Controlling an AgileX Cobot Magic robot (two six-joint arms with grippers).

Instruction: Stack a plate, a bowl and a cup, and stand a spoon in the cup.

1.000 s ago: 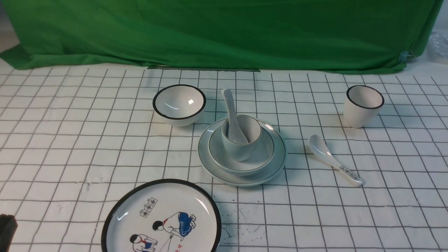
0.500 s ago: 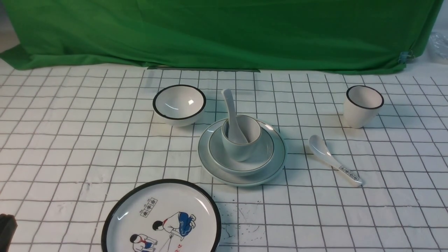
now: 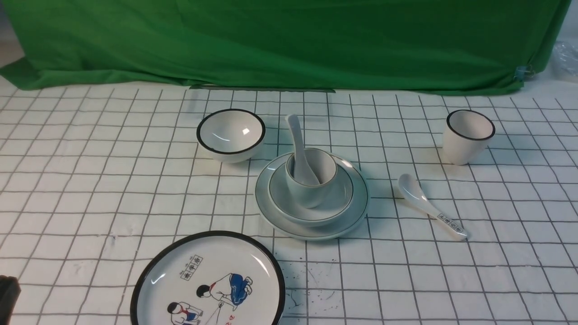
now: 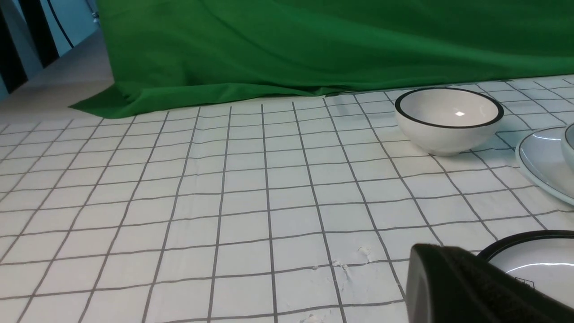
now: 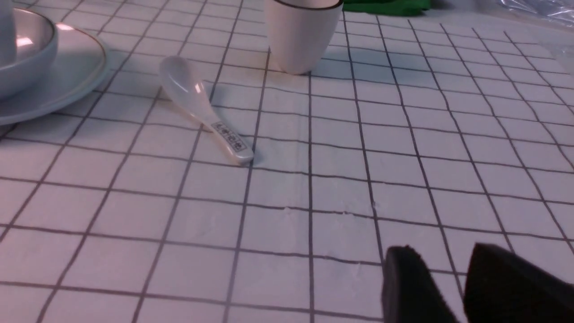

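From my seat at the controls, nearest in the front view sat the cartoon plate (image 3: 207, 282) with its bold black rim, and at the near left corner I caught a dark bit of the left gripper (image 3: 8, 295); its fingers were pressed together, gripping nothing. The right gripper (image 5: 441, 287) showed only in its own wrist view, its two dark fingers (image 5: 410, 287) standing a little apart over bare grid cloth, with nothing between them.

Further out, about mid-bench, the plate (image 3: 352, 216) carried the bowl (image 3: 336, 205), the cup (image 3: 311, 192) stood in the bowl, and the spoon (image 3: 297, 135) stood in the cup, handle leaning up and away from me. Just to the right of the stack the labelled spoon (image 3: 426, 205) lay flat on the bench (image 3: 90, 180).

Beyond the stack to the left stood the black-rimmed bowl (image 3: 231, 134), and far right the black-rimmed cup (image 3: 467, 137). The green cloth (image 3: 289, 45) closed off the back
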